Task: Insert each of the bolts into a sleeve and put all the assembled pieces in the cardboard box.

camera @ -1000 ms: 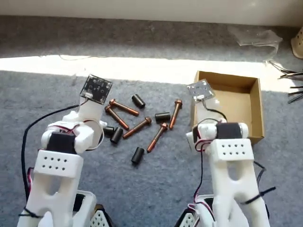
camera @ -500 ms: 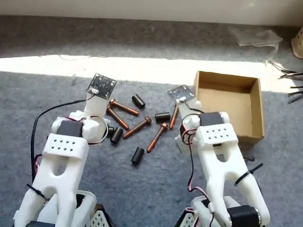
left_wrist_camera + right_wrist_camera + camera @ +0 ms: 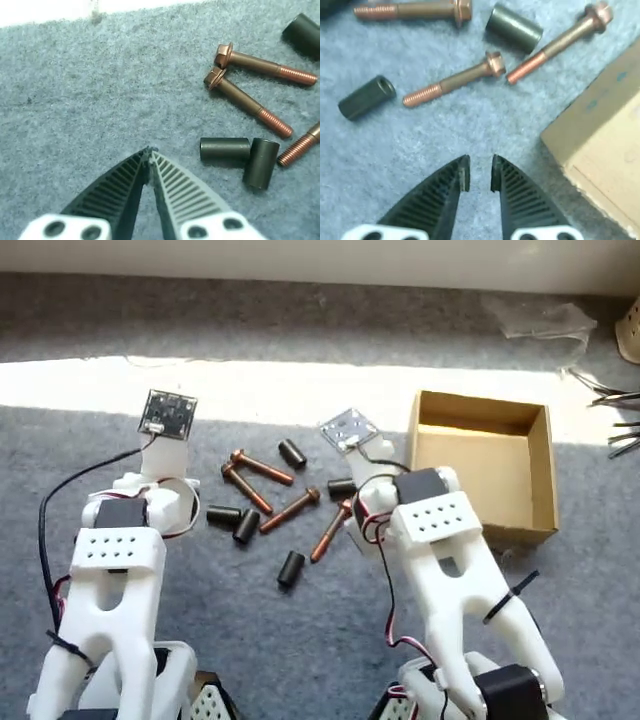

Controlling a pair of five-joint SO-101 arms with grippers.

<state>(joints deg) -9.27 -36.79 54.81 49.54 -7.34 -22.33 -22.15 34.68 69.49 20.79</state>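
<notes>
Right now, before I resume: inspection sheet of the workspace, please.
Surface: grey carpet, sunlit strip at the far side.
Job's things: five bolts and five black sleeves lie loose between the arms, none assembled; cardboard box holds no pieces.
Clutter: clear plastic bag beyond the box.
Grippers: left gripper shut, right gripper slightly open, both over carpet, holding nothing.
Cables: black cable loops beside the left arm.
Surroundings: loose wires at the right edge.

So the whole thing sits on a fuzzy grey carpet (image 3: 250, 640). Loose copper-coloured flanged bolts (image 3: 262, 467) and short black cylindrical sleeves (image 3: 290, 568) lie scattered mid-carpet, and an open brown cardboard box (image 3: 545, 470) sits just beside them.
</notes>
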